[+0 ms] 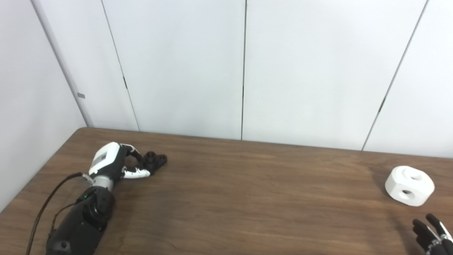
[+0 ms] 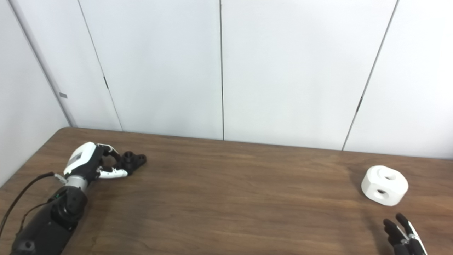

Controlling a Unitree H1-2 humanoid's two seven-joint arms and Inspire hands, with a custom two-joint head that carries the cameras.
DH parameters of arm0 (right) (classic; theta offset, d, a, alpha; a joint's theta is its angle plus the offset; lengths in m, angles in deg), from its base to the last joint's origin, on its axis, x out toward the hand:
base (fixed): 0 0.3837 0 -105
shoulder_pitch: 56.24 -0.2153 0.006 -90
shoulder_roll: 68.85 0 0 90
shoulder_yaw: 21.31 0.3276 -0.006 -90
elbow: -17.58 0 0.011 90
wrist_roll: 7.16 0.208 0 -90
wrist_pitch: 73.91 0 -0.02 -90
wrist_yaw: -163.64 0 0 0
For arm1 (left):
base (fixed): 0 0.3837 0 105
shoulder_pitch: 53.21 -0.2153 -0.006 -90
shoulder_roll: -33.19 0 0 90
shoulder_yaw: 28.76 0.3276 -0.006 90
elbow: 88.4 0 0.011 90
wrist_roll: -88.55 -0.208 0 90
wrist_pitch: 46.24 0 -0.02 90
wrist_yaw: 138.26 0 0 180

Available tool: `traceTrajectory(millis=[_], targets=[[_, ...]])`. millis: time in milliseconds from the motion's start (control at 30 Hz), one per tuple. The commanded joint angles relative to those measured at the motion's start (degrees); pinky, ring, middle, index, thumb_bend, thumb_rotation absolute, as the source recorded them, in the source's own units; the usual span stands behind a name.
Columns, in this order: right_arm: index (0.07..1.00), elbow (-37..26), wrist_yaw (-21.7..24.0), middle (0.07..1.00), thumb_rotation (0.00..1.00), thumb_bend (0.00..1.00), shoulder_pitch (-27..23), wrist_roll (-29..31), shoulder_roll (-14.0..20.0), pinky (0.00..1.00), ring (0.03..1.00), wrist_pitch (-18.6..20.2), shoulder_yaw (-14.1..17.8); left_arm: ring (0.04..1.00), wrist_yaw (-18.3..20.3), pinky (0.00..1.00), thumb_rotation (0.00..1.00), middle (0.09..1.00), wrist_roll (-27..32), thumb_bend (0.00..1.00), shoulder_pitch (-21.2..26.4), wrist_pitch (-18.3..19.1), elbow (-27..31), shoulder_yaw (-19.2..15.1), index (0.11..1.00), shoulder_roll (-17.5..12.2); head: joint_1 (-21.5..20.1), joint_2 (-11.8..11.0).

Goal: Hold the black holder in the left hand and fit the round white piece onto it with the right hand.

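Note:
The black holder (image 1: pixel 155 161) lies on the wooden table (image 1: pixel 247 198) at the far left. My left hand (image 1: pixel 115 161) is at its near end, with fingers and thumb curled around that end; the holder still rests on the table. The round white piece (image 1: pixel 409 185), with holes in its top and side, sits on the table at the far right. Only the fingertips of my right hand (image 1: pixel 431 233) show at the bottom right corner, extended and apart, holding nothing, a short way in front of the white piece.
White wall panels (image 1: pixel 244 71) stand right behind the table's far edge. The table's left edge runs close beside my left arm (image 1: pixel 81 219). A black cable (image 1: pixel 46 205) hangs along that arm.

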Motion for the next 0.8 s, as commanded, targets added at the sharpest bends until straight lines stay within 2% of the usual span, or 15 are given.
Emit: traceTrajectory(millis=[0,200,333,500,633,767], targets=[[0.920,1.28,-0.26,0.873,0.79,0.63,0.88,0.37,-1.60,0.96,0.910,-1.98,-0.90,0.852,1.65,0.78,0.05,0.737,-0.18,0.52,-0.89,-0.63,4.38,1.01,0.484,-0.48,-0.11,0.16],[0.907,1.32,0.18,0.853,0.76,0.61,0.99,0.85,-1.73,0.95,0.876,-2.79,-1.07,0.810,4.71,0.73,0.05,0.721,0.44,0.52,-6.03,0.19,15.22,1.86,0.484,1.26,-0.15,0.67],[0.905,0.95,-0.18,0.839,0.74,0.60,0.93,0.91,-2.08,0.94,0.861,-2.58,-1.09,0.803,6.38,0.74,0.05,0.727,-0.46,0.52,-8.62,0.95,21.24,2.48,0.485,2.75,-0.34,0.98],[0.893,0.43,-0.63,0.820,0.73,0.58,0.81,0.02,-2.45,0.97,0.870,-1.89,-1.44,0.809,8.35,0.78,0.05,0.730,-0.81,0.52,-10.52,1.89,25.84,3.52,0.485,5.39,-1.38,1.58],[0.894,0.03,-1.00,0.819,0.74,0.57,0.75,-1.34,-2.79,0.95,0.865,-2.06,-1.89,0.818,10.13,0.81,0.05,0.749,-1.73,0.52,-12.14,1.75,28.91,4.97,0.485,6.82,-2.66,2.09],[0.888,-1.19,-1.31,0.821,0.73,0.58,0.94,-2.01,-3.15,0.95,0.865,-1.09,-2.53,0.822,11.34,0.75,0.05,0.744,-1.70,0.52,-14.44,2.06,31.88,6.23,0.485,8.51,-4.70,3.23]])
